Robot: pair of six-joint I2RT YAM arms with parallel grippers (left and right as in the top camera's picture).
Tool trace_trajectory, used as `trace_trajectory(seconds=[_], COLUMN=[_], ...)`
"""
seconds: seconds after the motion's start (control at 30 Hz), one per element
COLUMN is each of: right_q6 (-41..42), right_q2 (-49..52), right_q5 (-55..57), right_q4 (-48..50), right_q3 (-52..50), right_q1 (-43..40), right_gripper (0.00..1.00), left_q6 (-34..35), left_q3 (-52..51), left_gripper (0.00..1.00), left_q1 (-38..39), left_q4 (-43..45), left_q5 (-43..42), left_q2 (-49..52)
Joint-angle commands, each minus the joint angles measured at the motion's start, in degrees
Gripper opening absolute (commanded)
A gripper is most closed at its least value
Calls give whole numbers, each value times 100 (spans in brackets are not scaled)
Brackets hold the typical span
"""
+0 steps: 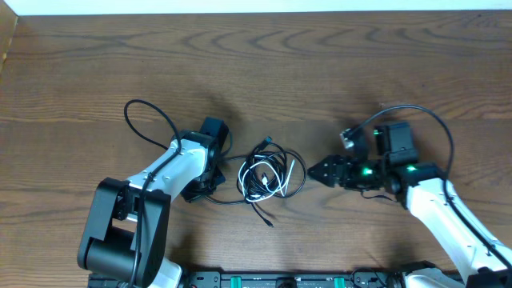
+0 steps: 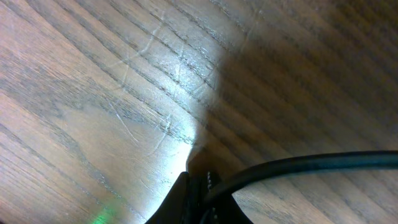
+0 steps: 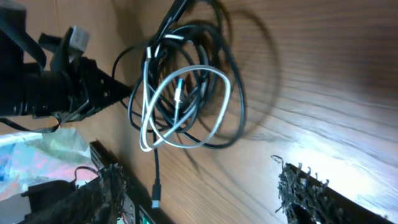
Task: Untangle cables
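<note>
Overhead | cables (image 1: 268,176) likely light, limp, snag-prone | left gripper (image 1: 214,181) jaws closed at their edge | right gripper (image 1: 314,171) jaws wide | best hold: outer bend of white loop (image 1: 282,182)

Dark wood-grain table (image 1: 336,48); pale strip (image 1: 240,6) along far edge.

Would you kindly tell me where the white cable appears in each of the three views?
Overhead: the white cable is looped in the bundle at table centre, between the arms.
Left wrist: not in it; only wood and a black cable.
Right wrist: upper centre-left, white loops among black coils.
Shared landmark: the left end effector, shut on that black cable.
</note>
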State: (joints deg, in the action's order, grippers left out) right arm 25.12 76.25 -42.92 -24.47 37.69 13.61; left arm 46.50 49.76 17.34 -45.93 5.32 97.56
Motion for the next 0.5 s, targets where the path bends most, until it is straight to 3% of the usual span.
trace_trajectory(seconds=[0.0, 0.27, 0.47], right_q6=[817, 1731, 1860], right_q2=[225, 656, 835], right_q5=[363, 1040, 1045], right_q4=[380, 1335, 2083], right_q3=[7, 7, 7], right_q1=[507, 1449, 1930], right_gripper=[76, 69, 62], left_q6=[57, 57, 57], left_q3=[-273, -273, -273], left_gripper=[8, 8, 8], left_q1=[-61, -61, -61], left_q4=[127, 127, 129], left_q5=[24, 24, 24], left_q2=[243, 243, 243])
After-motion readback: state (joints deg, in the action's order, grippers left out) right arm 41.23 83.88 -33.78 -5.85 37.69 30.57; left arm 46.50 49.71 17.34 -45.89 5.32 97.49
